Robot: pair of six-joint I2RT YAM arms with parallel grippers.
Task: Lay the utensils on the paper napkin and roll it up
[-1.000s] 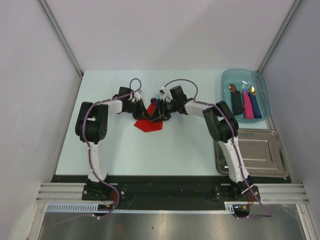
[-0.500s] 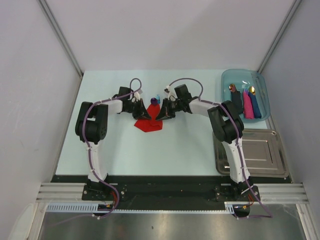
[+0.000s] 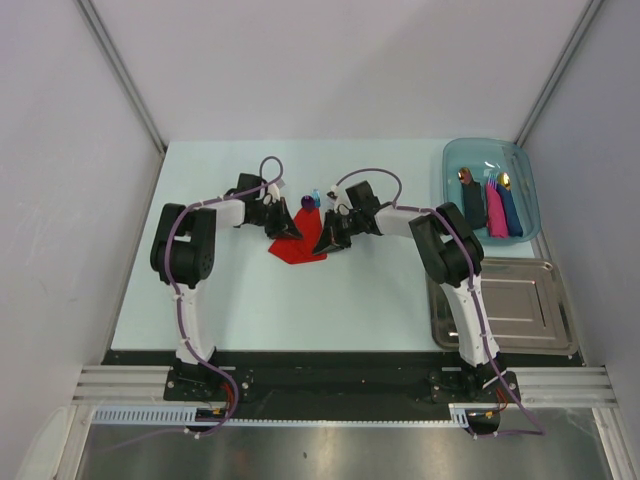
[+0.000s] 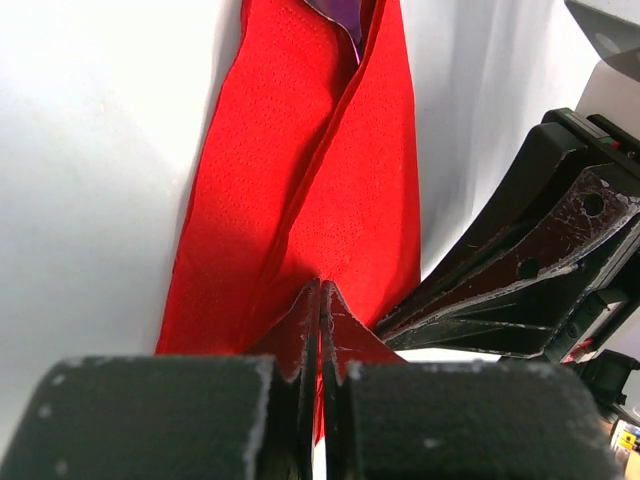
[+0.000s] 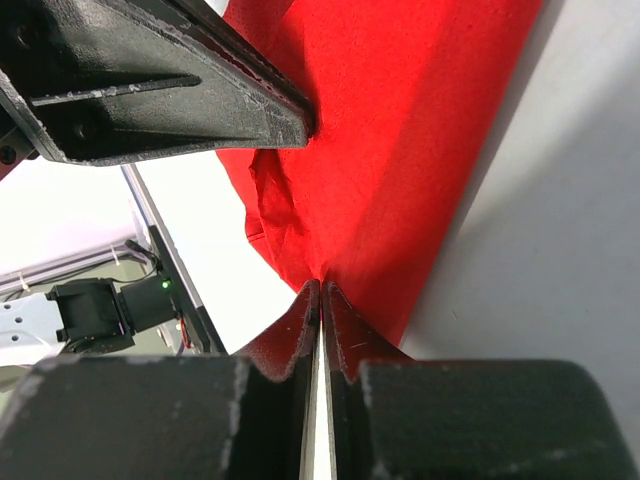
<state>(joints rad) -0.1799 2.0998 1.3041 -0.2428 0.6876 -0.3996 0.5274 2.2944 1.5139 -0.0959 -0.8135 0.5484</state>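
Here both arms have hold of the paper napkin point(image 3: 299, 245); the left gripper point(image 4: 320, 292) is clenched on one end of it, the red sheet caught right at its fingertips, and the right gripper point(image 5: 320, 290) is pinched shut on a side edge, the paper meeting the closed tips.

From the left fingers the napkin runs straight ahead as a long, narrow, folded strip with a crease down its middle; at the far end of that strip the purple spoon point(image 4: 343, 12) shows its bowl from between the folds. In the overhead view the blue utensil point(image 3: 316, 195) pokes out just beside it, both beyond the fingertips of either arm. So the utensils' long axis lies roughly in line with the left fingers and across the right ones.

From the right fingers the red sheet spreads ahead and to the right, lying on the table point(image 3: 220, 290); the left arm's fingers cross just ahead of them, very near.

The coming move, I judge, turns on the right arm; its grip sits side-on to the utensils, so it is placed to carry the flap over them, while the left, end-on, can only anchor.
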